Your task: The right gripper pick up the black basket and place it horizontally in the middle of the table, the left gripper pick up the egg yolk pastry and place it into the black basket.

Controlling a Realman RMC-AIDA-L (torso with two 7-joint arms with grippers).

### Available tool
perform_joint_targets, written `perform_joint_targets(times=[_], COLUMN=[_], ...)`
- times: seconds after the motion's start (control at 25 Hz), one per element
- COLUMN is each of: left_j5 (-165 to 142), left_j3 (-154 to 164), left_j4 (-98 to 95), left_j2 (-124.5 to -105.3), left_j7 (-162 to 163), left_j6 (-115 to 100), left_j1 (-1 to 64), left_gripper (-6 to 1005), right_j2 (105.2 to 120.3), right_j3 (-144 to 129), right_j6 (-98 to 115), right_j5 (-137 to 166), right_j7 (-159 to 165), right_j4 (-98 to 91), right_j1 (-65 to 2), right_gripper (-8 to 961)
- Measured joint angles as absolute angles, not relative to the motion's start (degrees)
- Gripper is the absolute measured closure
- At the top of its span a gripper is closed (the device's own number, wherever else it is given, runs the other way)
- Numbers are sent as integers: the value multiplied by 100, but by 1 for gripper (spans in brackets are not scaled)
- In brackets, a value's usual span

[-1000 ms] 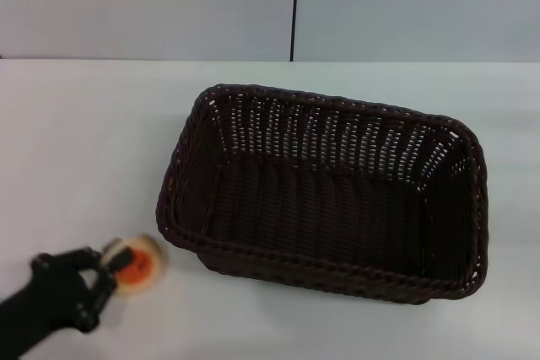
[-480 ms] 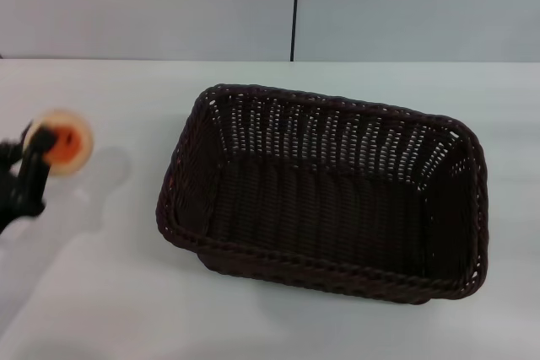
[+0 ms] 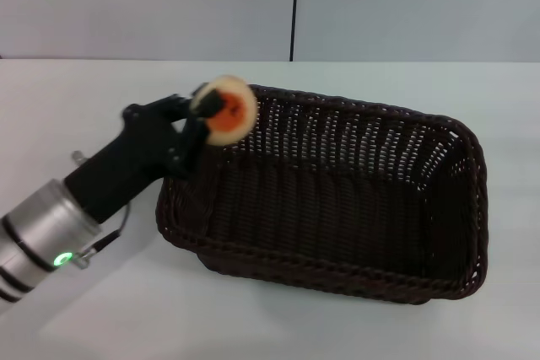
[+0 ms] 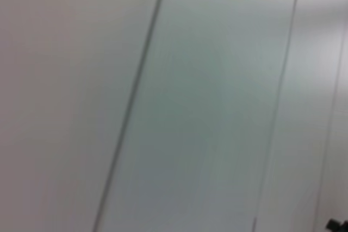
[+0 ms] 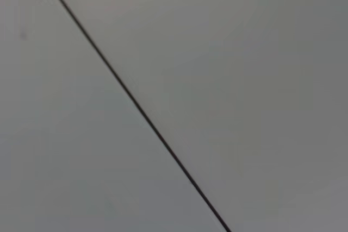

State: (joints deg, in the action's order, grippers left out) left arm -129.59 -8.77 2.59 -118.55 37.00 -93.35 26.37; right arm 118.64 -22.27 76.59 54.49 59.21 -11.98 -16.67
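Note:
The black basket (image 3: 337, 200) lies flat on the white table (image 3: 84, 107), in the middle and a little to the right, open side up and empty. My left gripper (image 3: 209, 115) is shut on the egg yolk pastry (image 3: 226, 110), a cream ball with an orange face. It holds the pastry in the air above the basket's far left corner. The left arm (image 3: 93, 183) reaches in from the lower left. The right gripper is out of view. Both wrist views show only wall panels.
A grey wall with a dark vertical seam (image 3: 294, 6) stands behind the table's far edge. White tabletop lies to the left of the basket and along its front.
My left gripper has lifted the pastry from the table's front left, swung up and to the right, and now holds it over the basket's far left corner. The basket has not moved.

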Motion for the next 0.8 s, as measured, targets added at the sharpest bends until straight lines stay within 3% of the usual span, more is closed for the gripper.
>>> perform_joint_targets(times=[0.56, 0.8], left_j5=[-12905, -12900], left_j3=[-1823, -3213], left_j4=[308, 306], left_j2=[-11832, -11815], left_j7=[3691, 3691], left_j6=[-9704, -10079], left_j1=[2270, 1711], left_gripper=[734, 494], right_j2=[11862, 11864], right_j3=[-1929, -1514], right_j6=[7398, 7488], right_j5=[5450, 5449], right_j7=[5927, 5951], right_j4=[-1199, -1243], right_j1=[-1592, -1450], right_gripper=[528, 528])
